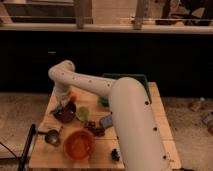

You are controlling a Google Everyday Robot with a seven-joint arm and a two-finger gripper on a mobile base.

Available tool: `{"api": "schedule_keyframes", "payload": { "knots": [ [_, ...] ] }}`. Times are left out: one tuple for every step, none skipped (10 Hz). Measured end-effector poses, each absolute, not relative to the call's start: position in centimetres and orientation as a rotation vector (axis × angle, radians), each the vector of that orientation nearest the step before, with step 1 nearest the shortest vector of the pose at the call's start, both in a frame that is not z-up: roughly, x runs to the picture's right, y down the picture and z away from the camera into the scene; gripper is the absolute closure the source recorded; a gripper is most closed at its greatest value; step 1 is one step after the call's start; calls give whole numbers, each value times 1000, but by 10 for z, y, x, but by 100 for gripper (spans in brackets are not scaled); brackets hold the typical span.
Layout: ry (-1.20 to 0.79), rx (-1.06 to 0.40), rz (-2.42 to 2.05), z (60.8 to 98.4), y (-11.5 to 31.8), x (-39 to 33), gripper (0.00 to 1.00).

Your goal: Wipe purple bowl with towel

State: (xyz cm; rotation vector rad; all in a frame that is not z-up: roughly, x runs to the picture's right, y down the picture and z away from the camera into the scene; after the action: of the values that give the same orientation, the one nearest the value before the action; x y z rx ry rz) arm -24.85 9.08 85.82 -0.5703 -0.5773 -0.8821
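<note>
The gripper is found low over the left part of the wooden table, at the far-left rim of the purple bowl. The purple bowl is set on the table's left side. Beside it on the right a small green cup is placed; in front, an orange bowl and a metal cup.

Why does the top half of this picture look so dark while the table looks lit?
In the camera view, light falls on the wooden table and the pale arm, while the wall behind sits in shadow. The whole view is soft, so the gripper over the purple bowl is smeared, and the orange bowl glows brightest.
</note>
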Motion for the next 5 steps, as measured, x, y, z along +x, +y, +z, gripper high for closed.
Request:
{"api": "schedule_keyframes", "payload": {
  "knots": [
    [-578, -561, -884, 851, 92, -249, 100],
    [-578, -548, -881, 843, 93, -250, 100],
    [-578, -533, -886, 835, 94, -253, 100],
    [-579, -518, -890, 824, 95, -254, 100],
    [-577, -504, -889, 814, 95, -252, 100]
  ]
}}
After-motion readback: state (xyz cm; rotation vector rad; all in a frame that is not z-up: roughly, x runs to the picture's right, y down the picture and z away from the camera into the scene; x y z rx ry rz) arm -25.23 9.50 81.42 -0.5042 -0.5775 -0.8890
